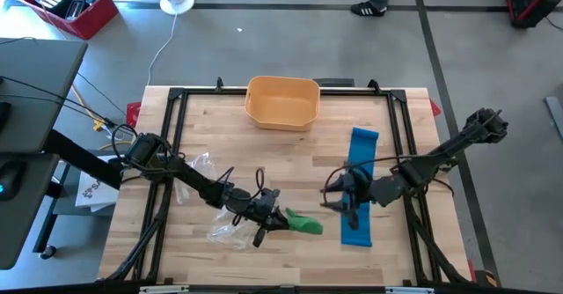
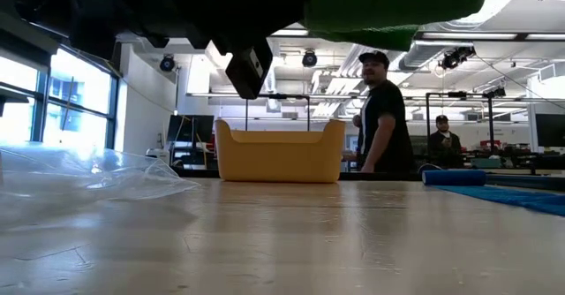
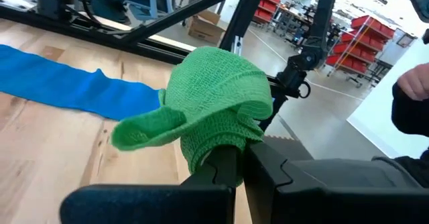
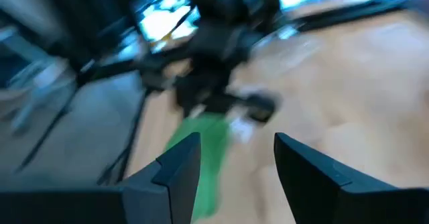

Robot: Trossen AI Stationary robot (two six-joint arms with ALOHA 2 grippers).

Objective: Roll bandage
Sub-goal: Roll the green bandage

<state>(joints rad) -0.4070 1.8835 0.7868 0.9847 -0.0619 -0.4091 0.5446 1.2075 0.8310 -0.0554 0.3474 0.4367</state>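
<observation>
Tabletop (image 1: 220, 135): blue bandage (image 1: 359, 184) lies flat toward the right edge, spread for rolling. Yellow bin (image 1: 281, 102) at far edge, probably for finished rolls. Left claw (image 1: 274, 219) clamped on green bandage roll (image 1: 303, 223) near the front edge, lifted clear. Right claw (image 1: 339, 199) apart, empty, beside the blue strip.
</observation>
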